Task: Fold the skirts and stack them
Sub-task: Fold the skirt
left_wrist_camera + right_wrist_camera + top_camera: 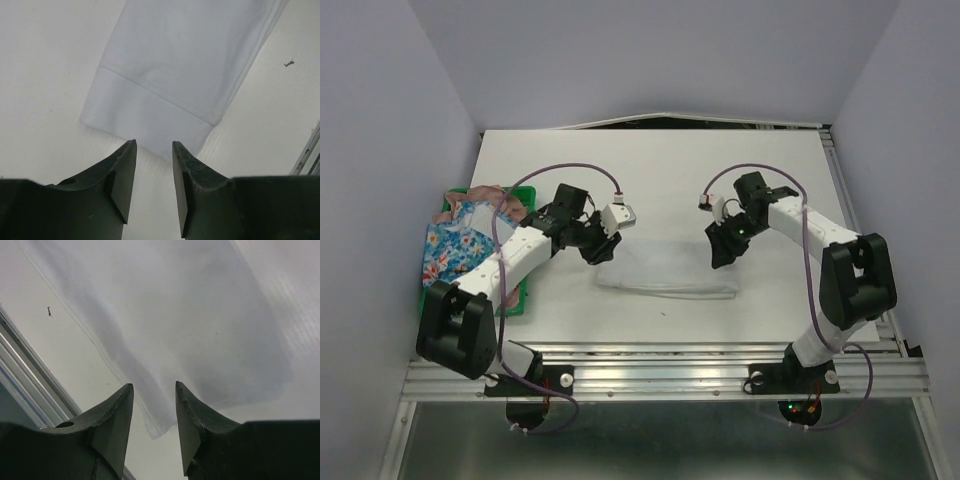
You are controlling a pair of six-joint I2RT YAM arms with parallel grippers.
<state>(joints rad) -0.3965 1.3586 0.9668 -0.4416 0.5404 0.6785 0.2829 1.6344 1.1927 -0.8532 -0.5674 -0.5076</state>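
White skirt [665, 272]: plain white, no print. Blue skirt [450, 250]: red, white, yellow flowers. Pink skirt [480, 192]: dusty pink. Tray [516, 300]: green. Bench [650, 170]: white. Left arm [525, 248], right arm [820, 228]: white w/ black joints. Cables [590, 168]: purple.

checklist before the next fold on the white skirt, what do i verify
1. Left gripper open and empty: ok.
2. Right gripper open and empty: ok.
3. White skirt lying flat on the table between both grippers: ok.
4. Left gripper lined up near the skirt's banded end: ok.
5. Floral skirt and pink skirt out of the way at the green tray: ok.
6. How many layers the white skirt is already folded into: cannot tell.
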